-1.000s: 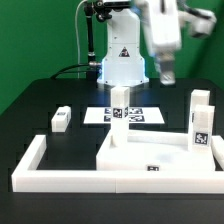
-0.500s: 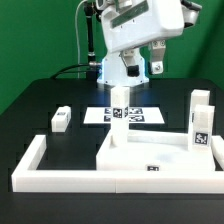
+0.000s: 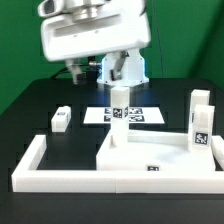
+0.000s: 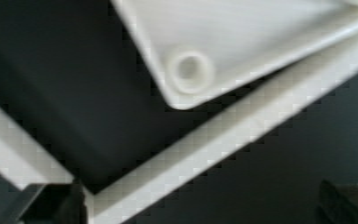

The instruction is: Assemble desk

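Because the tabletop panel point(image 3: 150, 152) lies nearest, against the border rail point(image 3: 60, 172) on the counter point(image 3: 40, 105), with two legs upright on it (a third lies apart), a careless descent could topple them; jaws spread, gripping nothing.

A green backdrop point(image 3: 25, 35) fills the rear of the exterior view from nine through twelve to three o'clock, plain and evenly lit. Below it a black table point(image 3: 45, 110) spreads across the middle and down to six o'clock, its matte surface catching soft overhead light. Near nine o'clock the table's edge meets the green backdrop.
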You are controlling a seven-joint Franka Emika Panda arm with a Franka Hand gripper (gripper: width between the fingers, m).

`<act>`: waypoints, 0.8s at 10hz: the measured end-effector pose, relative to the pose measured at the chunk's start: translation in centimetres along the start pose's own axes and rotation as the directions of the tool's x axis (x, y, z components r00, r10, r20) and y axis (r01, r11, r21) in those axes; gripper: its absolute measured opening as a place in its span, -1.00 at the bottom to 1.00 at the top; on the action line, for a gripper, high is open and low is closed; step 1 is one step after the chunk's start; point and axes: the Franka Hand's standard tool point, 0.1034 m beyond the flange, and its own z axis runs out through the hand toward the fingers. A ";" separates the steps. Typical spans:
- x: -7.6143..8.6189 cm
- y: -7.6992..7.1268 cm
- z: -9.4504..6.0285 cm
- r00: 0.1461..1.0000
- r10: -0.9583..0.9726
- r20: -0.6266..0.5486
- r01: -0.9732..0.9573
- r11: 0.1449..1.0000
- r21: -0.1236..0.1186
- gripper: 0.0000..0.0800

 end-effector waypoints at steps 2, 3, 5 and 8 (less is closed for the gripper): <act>-0.3 -0.8 0.1 0.994 -0.113 0.001 0.113 0.994 0.000 0.62; -0.2 -0.6 0.1 0.988 -0.157 0.001 0.157 0.988 -0.003 0.62; -0.7 -0.1 0.5 0.988 -0.149 0.040 0.149 0.989 0.001 0.62; -3.5 9.2 3.5 0.923 -0.110 0.370 0.144 0.987 -0.066 0.62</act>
